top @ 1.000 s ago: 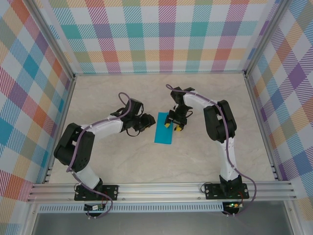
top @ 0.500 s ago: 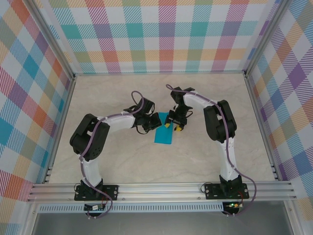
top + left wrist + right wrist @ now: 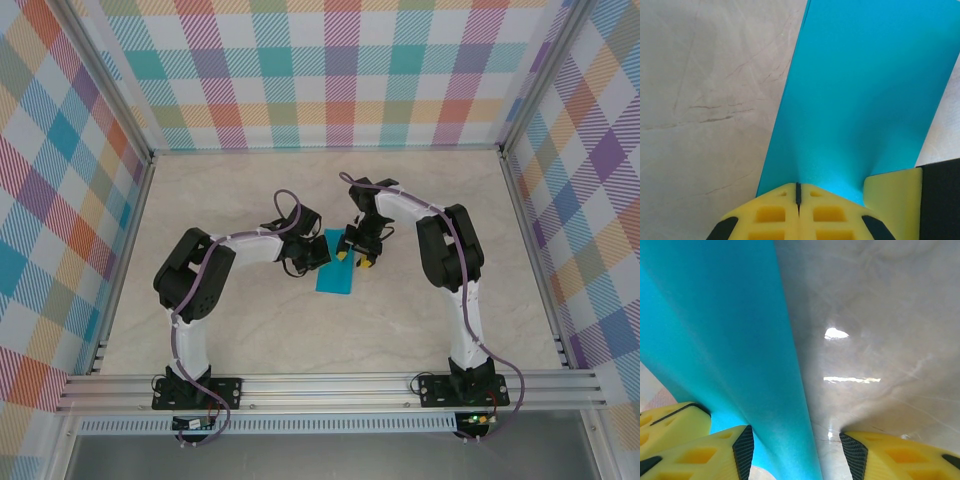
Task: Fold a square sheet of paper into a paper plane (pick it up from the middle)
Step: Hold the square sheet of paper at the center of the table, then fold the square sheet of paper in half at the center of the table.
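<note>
square sheet of paper [image 3: 333,268], folded narrow: left gripper [image 3: 798,200] closed, tips on one edge; right gripper [image 3: 797,440] parted astride the other, gripping nothing. best pressed evenly along the crease.

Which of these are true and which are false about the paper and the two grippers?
1. The paper is red. False: it is teal.
2. The left gripper is shut. True.
3. The right gripper is shut. False: it is open.
4. The paper sits between the two grippers. True.
</note>
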